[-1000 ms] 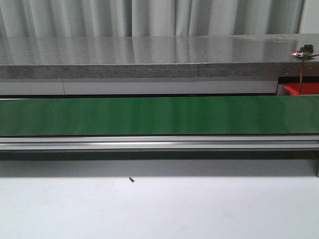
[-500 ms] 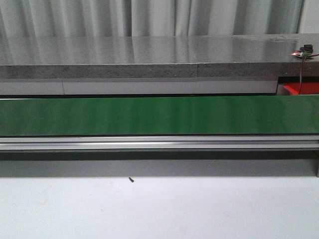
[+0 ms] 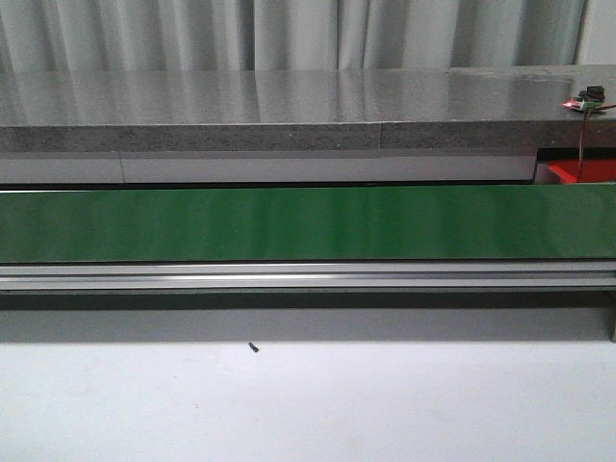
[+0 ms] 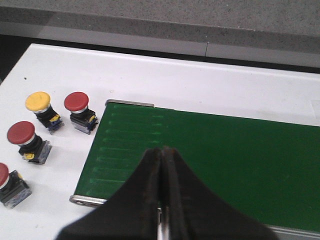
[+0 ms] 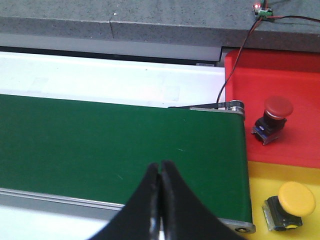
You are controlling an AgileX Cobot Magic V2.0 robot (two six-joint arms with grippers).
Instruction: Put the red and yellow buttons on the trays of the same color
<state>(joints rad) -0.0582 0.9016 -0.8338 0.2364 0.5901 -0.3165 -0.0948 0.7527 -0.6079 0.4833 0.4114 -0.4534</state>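
Green conveyor belt (image 3: 308,223) spanning the white table (image 3: 308,404), front view; neither arm enters this view. Beyond the belt's right end, as the right wrist view shows, lie the red tray (image 5: 280,105) and, touching it, the yellow tray (image 5: 280,200).

Progress, as judged from these views: one red button (image 5: 272,117) lies on the red tray and one yellow button (image 5: 289,205) on the yellow tray, both standing upright, so two appear sorted. Off the belt's left end, on the table, four remain: a yellow button (image 4: 42,110), a red button (image 4: 80,111) just beside it, a second red button (image 4: 27,142), and a third red button (image 4: 7,182) cut by the frame edge. The belt itself carries nothing.

Each button is a domed, glossy cap on a dark block body with small blue and yellow fittings; the caps look smooth and rounded, the bodies squarer and likely easier to pinch.

Left hand (image 4: 162,155): fingers pressed together, holding nothing, hanging above the belt's left end. Right hand (image 5: 160,167): likewise closed and empty, above the belt near its right end.
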